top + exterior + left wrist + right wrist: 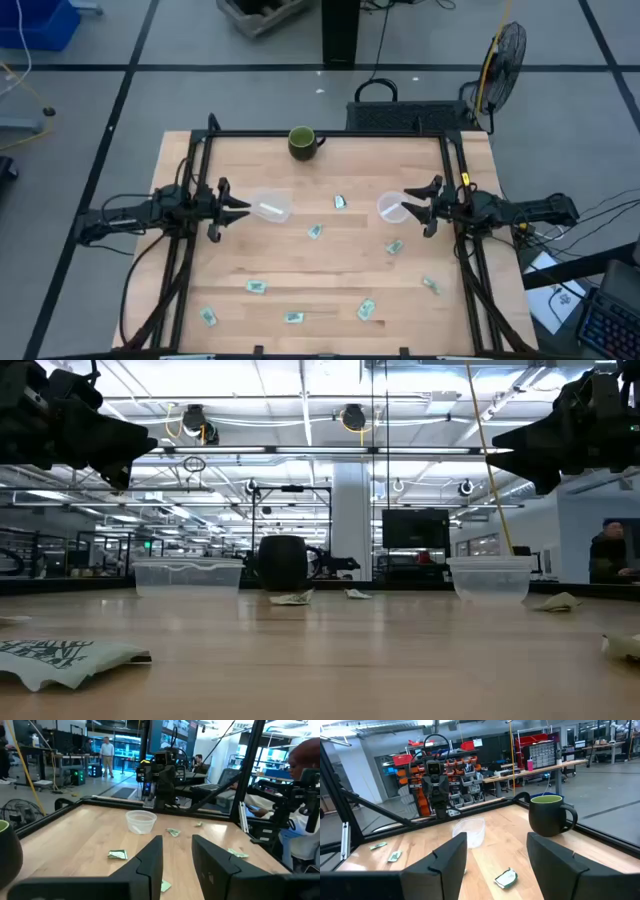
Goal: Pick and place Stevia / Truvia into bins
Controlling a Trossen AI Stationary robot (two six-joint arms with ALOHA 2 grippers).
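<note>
Several pale green and white sachets lie scattered on the wooden table, among them one mid-table, one further back and one near the front. The clear rounded-square tub stands just in front of my left gripper, which is open and empty. The clear round cup stands just in front of my right gripper, also open and empty. The left wrist view shows the cup beyond my open fingers. The right wrist view shows the tub and a sachet.
A dark green mug stands at the table's back edge and also shows in the right wrist view. Black frame rails run along both table sides. People stand in the room beyond.
</note>
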